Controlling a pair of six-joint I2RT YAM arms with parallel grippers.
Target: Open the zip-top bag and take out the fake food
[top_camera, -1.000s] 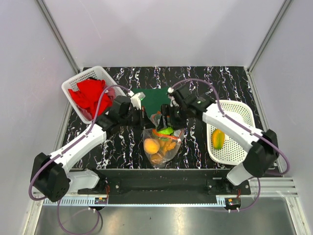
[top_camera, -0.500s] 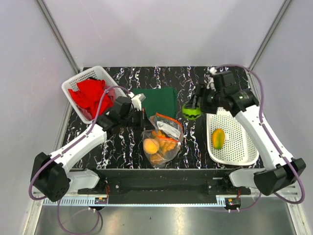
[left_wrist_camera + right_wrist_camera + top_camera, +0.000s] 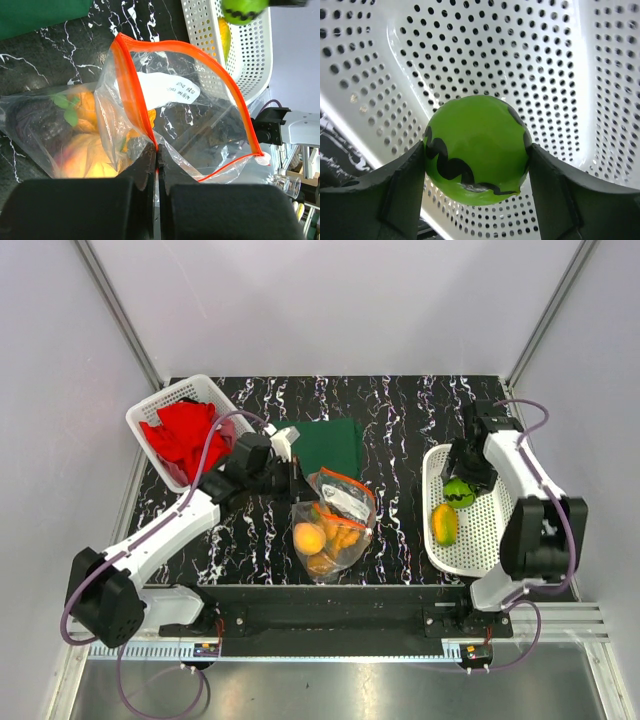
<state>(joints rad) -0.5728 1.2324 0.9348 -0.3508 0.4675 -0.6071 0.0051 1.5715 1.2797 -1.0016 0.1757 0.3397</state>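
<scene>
The clear zip-top bag (image 3: pixel 333 522) lies open at the table's middle, its orange-red zip strip (image 3: pixel 134 95) spread wide. Orange, peach and dark fake food (image 3: pixel 318 538) is still inside it; it also shows in the left wrist view (image 3: pixel 82 150). My left gripper (image 3: pixel 297 483) is shut on the bag's zip strip at its near corner (image 3: pixel 156 149). My right gripper (image 3: pixel 462 487) is shut on a green round fruit with black zigzag marks (image 3: pixel 476 149) and holds it over the white perforated basket (image 3: pixel 493 550). A yellow-orange fruit (image 3: pixel 445 524) lies in that basket.
A white basket (image 3: pixel 150 412) with a red cloth (image 3: pixel 182 434) stands at the back left. A flat dark green cloth (image 3: pixel 331 445) lies behind the bag. Grey walls close in on both sides.
My right gripper lifted the green fruit out of the bag, carried it right, and now holds it over the right basket. My left gripper has kept its hold on the bag.
</scene>
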